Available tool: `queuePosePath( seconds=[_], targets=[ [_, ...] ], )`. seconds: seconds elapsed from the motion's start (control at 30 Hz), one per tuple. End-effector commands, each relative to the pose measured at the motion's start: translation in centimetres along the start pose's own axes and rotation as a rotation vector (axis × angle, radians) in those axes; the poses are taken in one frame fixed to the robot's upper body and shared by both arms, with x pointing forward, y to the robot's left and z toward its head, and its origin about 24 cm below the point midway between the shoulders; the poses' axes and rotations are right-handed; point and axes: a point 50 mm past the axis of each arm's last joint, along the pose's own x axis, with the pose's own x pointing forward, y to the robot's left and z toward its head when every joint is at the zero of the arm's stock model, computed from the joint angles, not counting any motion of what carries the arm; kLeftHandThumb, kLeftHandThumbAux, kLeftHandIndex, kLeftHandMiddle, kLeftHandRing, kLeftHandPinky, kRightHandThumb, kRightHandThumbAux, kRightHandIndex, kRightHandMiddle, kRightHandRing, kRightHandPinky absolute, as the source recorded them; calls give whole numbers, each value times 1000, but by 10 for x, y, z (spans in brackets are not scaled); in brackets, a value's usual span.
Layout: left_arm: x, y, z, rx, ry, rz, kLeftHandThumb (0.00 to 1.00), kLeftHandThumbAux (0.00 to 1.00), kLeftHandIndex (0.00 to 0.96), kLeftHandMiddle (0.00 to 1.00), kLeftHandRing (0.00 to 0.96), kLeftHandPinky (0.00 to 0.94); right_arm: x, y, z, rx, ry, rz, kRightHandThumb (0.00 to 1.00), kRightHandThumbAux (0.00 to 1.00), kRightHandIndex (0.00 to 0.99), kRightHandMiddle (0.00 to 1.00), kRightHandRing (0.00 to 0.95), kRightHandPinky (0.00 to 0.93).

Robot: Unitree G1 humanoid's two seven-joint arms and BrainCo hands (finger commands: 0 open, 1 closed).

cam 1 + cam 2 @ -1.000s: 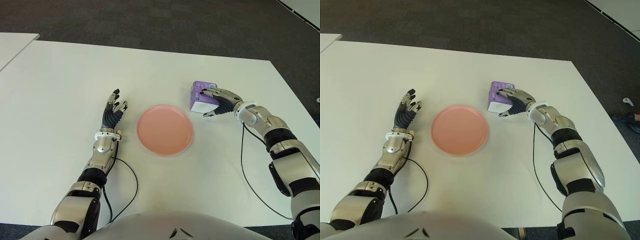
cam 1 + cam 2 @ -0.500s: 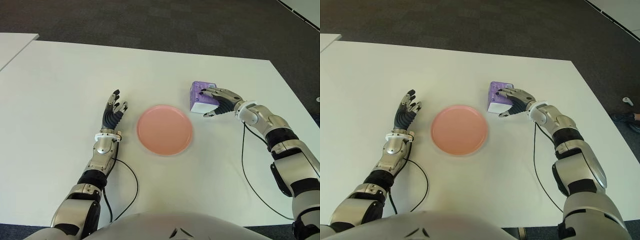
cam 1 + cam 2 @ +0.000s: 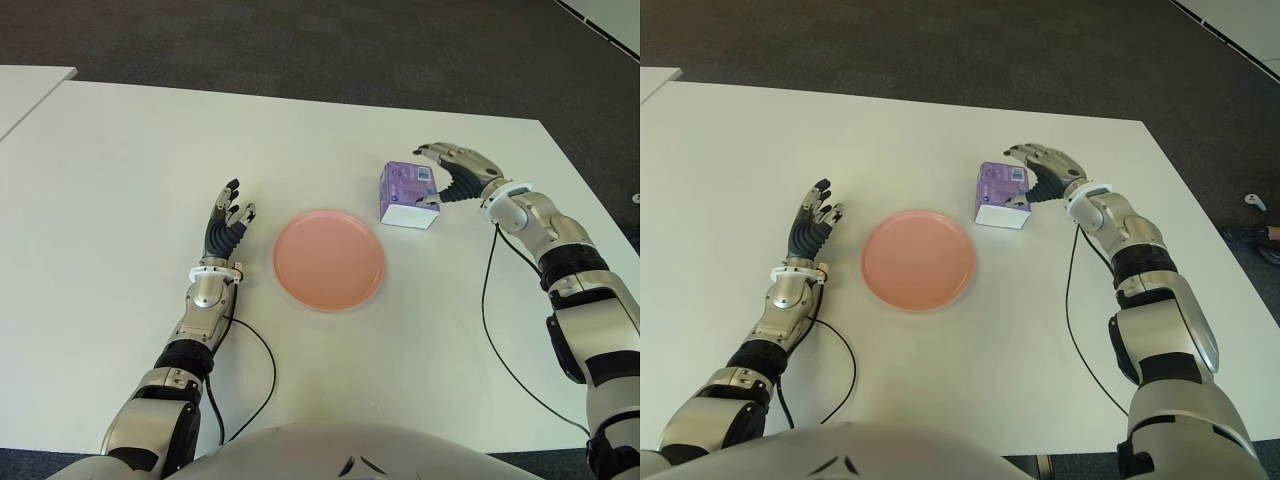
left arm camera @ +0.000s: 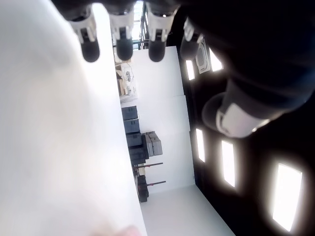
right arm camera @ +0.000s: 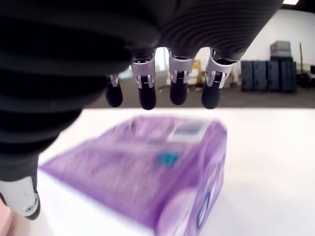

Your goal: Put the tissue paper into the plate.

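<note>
The tissue paper is a purple and white pack [image 3: 407,195] lying on the white table [image 3: 120,160], just right of the pink plate [image 3: 329,260]. My right hand [image 3: 452,168] hovers above and to the right of the pack, fingers spread and off it; its wrist view shows the pack [image 5: 147,172] below the fingertips [image 5: 147,98] with a gap between. The plate holds nothing. My left hand [image 3: 227,222] shows left of the plate, fingers extended and holding nothing.
A black cable [image 3: 500,340] runs along the table from my right forearm, and another loops by the left forearm [image 3: 255,370]. Dark carpet [image 3: 300,40] lies beyond the far table edge. A second table corner [image 3: 30,85] shows at far left.
My right hand has let go of the tissue pack and lifted up and to the right. The pack stays by the plate. The left hand has not moved.
</note>
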Motion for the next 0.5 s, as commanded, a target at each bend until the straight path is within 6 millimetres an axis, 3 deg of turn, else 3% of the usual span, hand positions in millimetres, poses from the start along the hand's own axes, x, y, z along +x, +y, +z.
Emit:
queuePosePath(
  seconds=[0.03,0.23,0.5],
  targets=[
    [-12,1,-16,14,86,-1,0,558,0,0,0,0,1,-13,1,-34,13,-65,105,607,0,9,0,0],
    [-12,1,-16,11,91,1,0,554,0,0,0,0,1,-39,-6,-38,82,-213,141,616,0,1,0,0],
    [-13,2,-16,6,84,6,0,548,0,0,0,0,1,-50,-16,34,162,-305,204,625,0,0,0,6]
  ],
)
